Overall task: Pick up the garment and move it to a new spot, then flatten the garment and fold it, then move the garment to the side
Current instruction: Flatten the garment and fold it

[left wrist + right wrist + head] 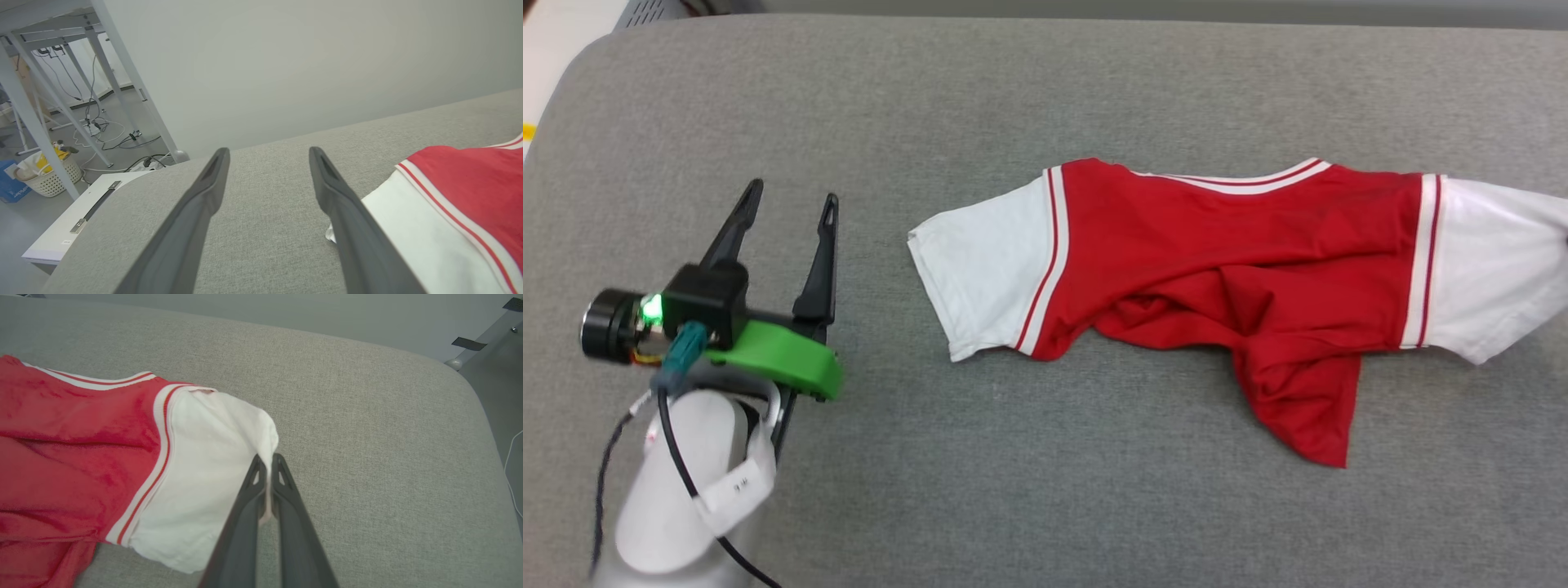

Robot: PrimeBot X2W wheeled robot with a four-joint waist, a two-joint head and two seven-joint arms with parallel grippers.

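On the grey surface: garment lies crumpled, spread sideways.
Left gripper fingers apart, empty, near one white sleeve; right gripper pinched together on the opposite sleeve's edge.

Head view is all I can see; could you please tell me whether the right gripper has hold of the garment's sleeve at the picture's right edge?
Observer: Yes. In the right wrist view the right gripper is shut on the hem of the garment's white sleeve.
Operator: Thank you. Is there more surface beyond that gripper?
Observer: Yes, grey fabric surface runs on to a rounded corner.
Operator: And what lies past the left gripper?
Observer: The left wrist view shows floor with a white basket and cables.
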